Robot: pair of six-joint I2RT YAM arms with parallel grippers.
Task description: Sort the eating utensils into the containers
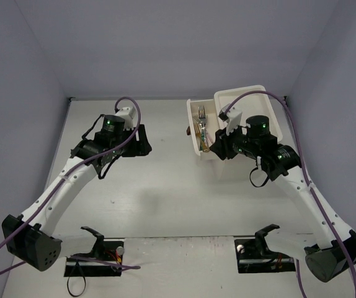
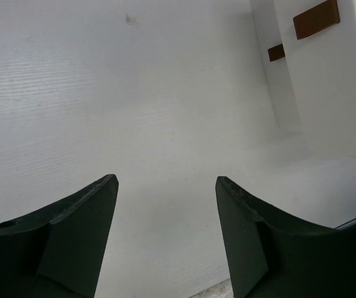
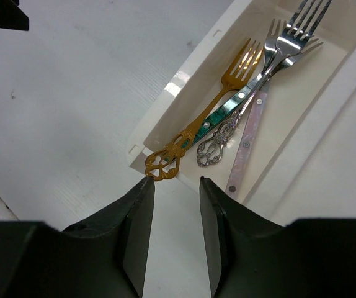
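Right gripper (image 3: 177,180): jaws narrowly apart, nothing between them, tips just beside the ornate gold metal fork (image 3: 193,129). Its handle end overhangs the shallow white plastic drawer (image 3: 165,102). Left gripper (image 2: 165,180): open, empty. I judge the fork light, stiff and slippery, so I pinch the flat handle. I count 4 forks, 1 of them gold.
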